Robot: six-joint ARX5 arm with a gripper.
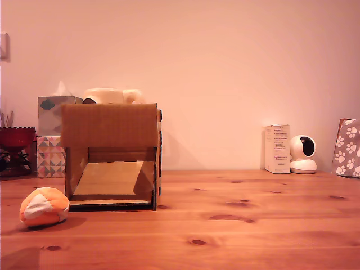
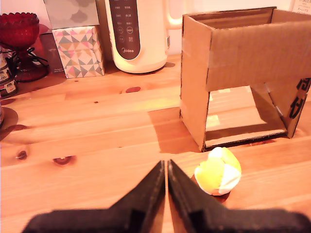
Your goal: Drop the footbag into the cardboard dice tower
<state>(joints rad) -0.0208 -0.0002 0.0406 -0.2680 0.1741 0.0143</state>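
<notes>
We are looking across a wooden table [image 1: 253, 225], where the cardboard dice tower [image 1: 111, 154] is standing with its front opening facing the exterior view and its sloped ramp showing inside. In the wrist view its top is standing open. The footbag [image 1: 44, 207] is lying on the table at about eight o'clock from the tower in the exterior view, close to its front corner but apart from it. Our gripper [image 2: 166, 167] is showing only in the wrist view, its fingers pressed together on nothing, the footbag sitting just beside the tips. We are judging the bag light, soft and yielding, so we are favouring a squeeze across its middle.
</notes>
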